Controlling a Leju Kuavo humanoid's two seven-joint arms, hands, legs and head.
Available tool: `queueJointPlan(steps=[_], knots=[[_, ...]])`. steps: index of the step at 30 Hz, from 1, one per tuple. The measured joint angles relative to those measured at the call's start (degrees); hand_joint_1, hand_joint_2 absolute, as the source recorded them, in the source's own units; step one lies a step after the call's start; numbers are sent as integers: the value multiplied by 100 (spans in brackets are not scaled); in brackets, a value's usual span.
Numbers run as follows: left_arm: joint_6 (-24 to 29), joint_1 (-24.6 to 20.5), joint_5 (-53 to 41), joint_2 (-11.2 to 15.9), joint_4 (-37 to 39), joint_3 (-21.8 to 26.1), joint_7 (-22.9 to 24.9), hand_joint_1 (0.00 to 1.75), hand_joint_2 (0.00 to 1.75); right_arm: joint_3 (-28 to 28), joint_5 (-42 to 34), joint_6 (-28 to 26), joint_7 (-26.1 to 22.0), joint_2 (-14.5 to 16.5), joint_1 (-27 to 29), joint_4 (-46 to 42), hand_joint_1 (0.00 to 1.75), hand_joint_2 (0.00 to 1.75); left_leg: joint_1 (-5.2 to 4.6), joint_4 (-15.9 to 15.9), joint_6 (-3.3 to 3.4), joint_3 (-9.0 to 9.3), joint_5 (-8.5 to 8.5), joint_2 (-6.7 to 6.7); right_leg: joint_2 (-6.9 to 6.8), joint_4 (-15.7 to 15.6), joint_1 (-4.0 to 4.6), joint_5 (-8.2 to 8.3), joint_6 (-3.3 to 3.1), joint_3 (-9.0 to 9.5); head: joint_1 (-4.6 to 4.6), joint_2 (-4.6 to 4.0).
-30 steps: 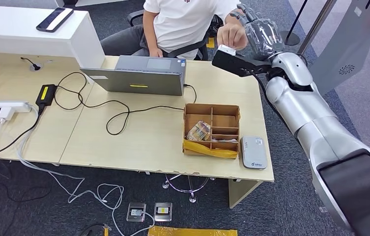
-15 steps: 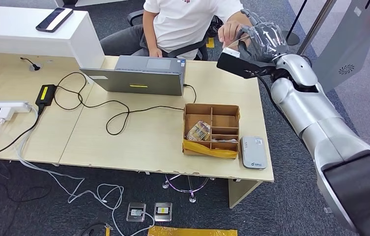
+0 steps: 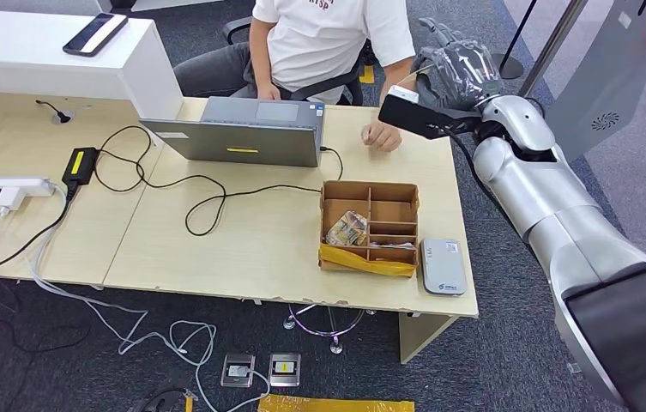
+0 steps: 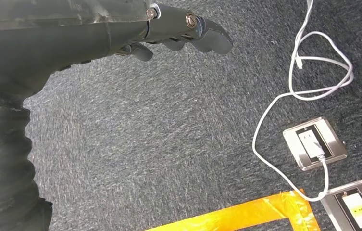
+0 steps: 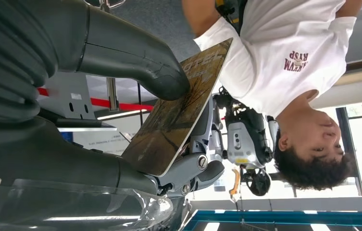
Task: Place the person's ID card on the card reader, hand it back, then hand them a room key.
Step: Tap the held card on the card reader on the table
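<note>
Over the far right corner of the desk: the right hand [image 3: 455, 75] is held up high, near the person [image 3: 328, 43].
Card: the right wrist view shows a card [image 5: 179, 110] pinched between the thumb [image 5: 131, 53] and the fingers [image 5: 193, 168] of the right hand. It is flat and brownish, with letters on it. I cannot tell for sure if it is the ID card or a room key.
What changed: a moment ago the person's hand [image 3: 382, 135] was up at the robot's fingers, touching the card. Now it has dropped and rests on the desk [image 3: 242, 249] near the far right corner, just beside the laptop [image 3: 242, 133].
What that means: the person let go and the robot has the card by itself. I think the person just gave it over, and the card is likely a room key.
Card reader: the grey card reader [image 3: 443, 267] lies at the near right corner of the desk, just beside the cardboard box [image 3: 369, 225]. It is well apart from the raised hand.
Next, I think: the card must go down to the reader.
Left hand: the left hand [image 4: 121, 36] hangs over the floor, fingers a little curled, holding nothing.
</note>
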Motion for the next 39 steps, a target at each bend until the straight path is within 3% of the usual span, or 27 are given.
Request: queueJointPlan(steps=[11,21,25,32,39], knots=[[33,3,55,-1,0,-7,0,0,175,49,-58,-2,-4,-13,42,-2,175,175,0,0,0,0,0,0,0,0,0,0,0,0,-1,0],[87,46,184,-4,0,-6,0,0,175,46,-316,-6,-80,-247,197,-21,175,175,0,1,0,1,0,0,-1,-1,0,0,0,0,0,0],[139,102,344,-3,1,2,-19,0,175,-1,-668,139,-112,-514,366,-214,175,175,0,1,0,4,-1,-1,-2,-4,0,0,0,1,-1,1],[244,288,570,25,2,39,-107,0,175,-338,-1091,475,98,-1244,1068,-969,175,175,0,1,-2,4,-8,-2,-3,-11,0,0,0,6,1,0],[295,297,601,23,2,111,-107,0,175,-764,-1076,649,280,-1587,1811,-1594,175,175,3,1,-2,6,-8,0,-3,-10,4,0,1,7,-2,1]])
